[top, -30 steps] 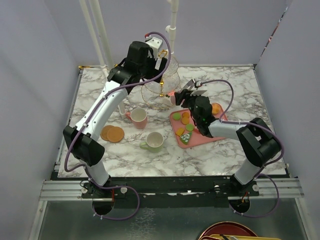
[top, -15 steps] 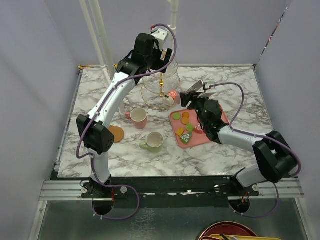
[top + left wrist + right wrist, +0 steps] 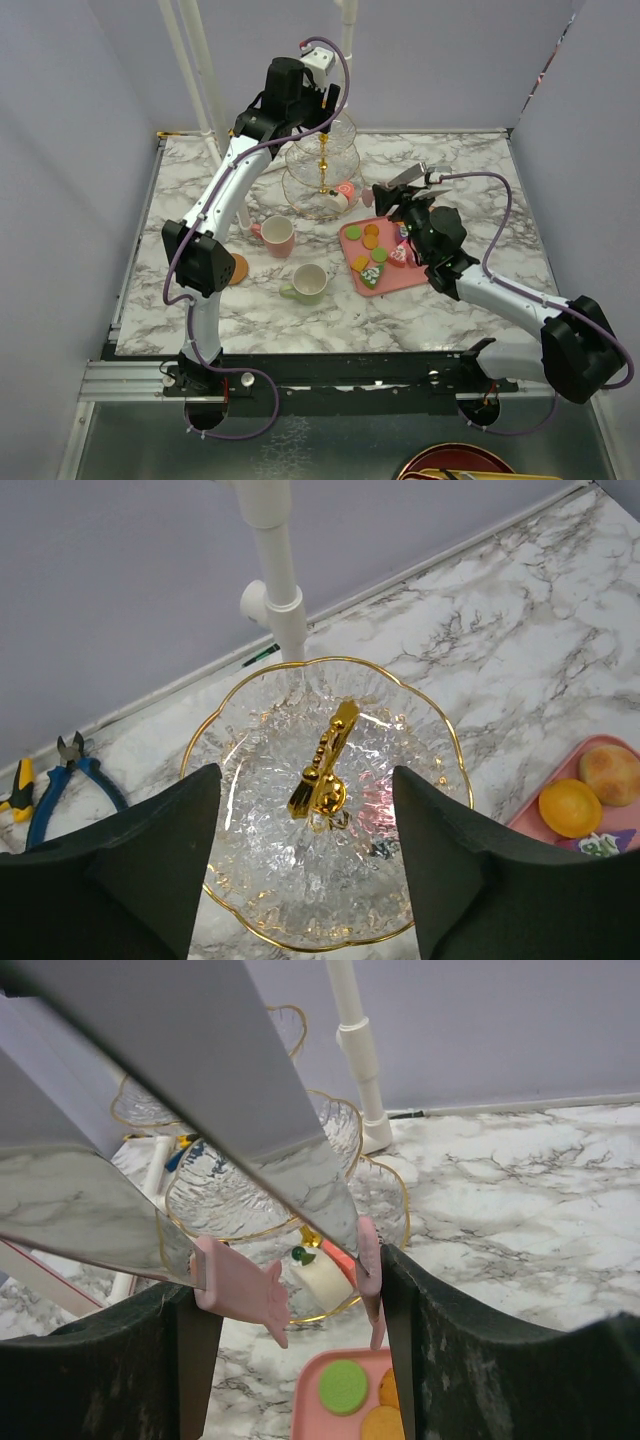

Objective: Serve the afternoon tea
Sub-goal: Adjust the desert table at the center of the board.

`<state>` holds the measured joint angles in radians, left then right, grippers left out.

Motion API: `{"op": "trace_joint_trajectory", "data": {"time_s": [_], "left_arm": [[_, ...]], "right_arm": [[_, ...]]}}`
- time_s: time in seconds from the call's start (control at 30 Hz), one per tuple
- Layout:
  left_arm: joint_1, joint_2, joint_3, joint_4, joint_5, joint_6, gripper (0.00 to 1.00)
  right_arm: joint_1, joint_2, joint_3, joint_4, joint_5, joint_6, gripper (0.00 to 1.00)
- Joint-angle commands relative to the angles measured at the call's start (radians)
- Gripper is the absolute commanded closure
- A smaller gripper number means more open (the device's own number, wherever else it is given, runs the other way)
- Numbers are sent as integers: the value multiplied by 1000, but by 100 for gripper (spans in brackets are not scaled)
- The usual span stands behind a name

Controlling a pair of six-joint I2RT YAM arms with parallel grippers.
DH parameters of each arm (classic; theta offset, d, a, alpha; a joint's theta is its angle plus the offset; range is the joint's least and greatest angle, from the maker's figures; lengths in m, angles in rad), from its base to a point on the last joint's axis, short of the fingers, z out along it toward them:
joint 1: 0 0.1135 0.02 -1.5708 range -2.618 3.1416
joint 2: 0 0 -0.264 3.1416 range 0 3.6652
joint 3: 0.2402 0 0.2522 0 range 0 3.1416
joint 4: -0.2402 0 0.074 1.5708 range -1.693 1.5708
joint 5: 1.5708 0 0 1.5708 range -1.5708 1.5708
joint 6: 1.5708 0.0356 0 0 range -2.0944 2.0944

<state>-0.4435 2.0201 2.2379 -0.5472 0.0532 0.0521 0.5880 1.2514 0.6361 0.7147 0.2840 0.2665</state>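
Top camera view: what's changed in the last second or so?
The left arm stretched farther out; the left gripper now hangs over the stand's gold stem, fingers open either side, not gripping. The right gripper, holding the tongs, drew back rightward from the stand's bottom tier, tong tips apart and empty. The pink mug, green mug, pink tray and stand stayed put.

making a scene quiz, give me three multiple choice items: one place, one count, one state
1. The pale-green mug is: A nearer the robot than the pink mug; B behind it; C inside it.
2. Mugs: A one; B four; C two.
3. The left gripper is: A shut on the pink mug; B open astride the gold handle; C shut on the pale-green mug.
A: it sits lower in the top view. C: one pink, one green. B: jaws stand either side of the handle, apart from it.
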Motion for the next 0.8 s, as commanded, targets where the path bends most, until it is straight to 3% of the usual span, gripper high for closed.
{"op": "trace_joint_trajectory", "data": {"time_s": [0.0,0.17,0.53,0.77], "left_arm": [[-1,19,29,21,44,-70,33],[-3,17,25,26,23,-119,40],[-51,-23,-19,46,-175,-168,72],[-68,-44,-30,55,-206,-220,79]], "right_arm": [[6,-48,-24,-43,51,-24,39],[4,-74,-34,-57,72,-29,40],[1,-124,-62,-84,118,-39,40],[-9,-142,-68,-102,130,-41,40]]}}
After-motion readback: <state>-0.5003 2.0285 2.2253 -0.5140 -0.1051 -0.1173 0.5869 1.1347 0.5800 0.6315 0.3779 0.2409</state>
